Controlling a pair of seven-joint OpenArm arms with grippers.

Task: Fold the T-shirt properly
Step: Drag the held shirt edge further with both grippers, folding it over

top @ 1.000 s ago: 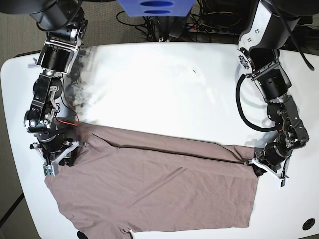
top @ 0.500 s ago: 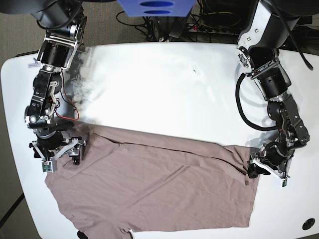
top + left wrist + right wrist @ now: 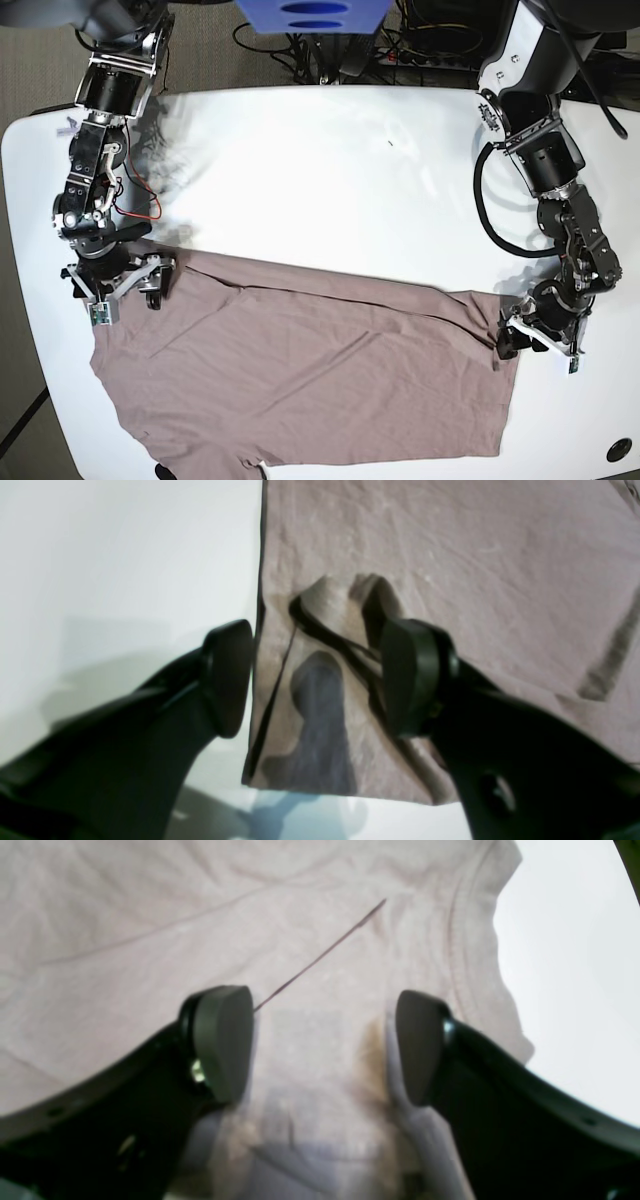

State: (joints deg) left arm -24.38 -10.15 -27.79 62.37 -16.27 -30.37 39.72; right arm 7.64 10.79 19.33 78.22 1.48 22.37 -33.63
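Partly out of frame, T-shirt (image 3: 300,370) bottom edge, sleeve cut off.

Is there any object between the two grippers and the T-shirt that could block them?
Nothing visible does. The left gripper stands open over the T-shirt at a rumpled corner, and the right gripper stands open directly above the cloth. Only bare table lies around it.

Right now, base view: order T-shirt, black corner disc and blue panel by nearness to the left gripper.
1. T-shirt: its upper left corner lies under the left gripper.
2. Black disc: lower right of view.
3. Blue panel: top centre.
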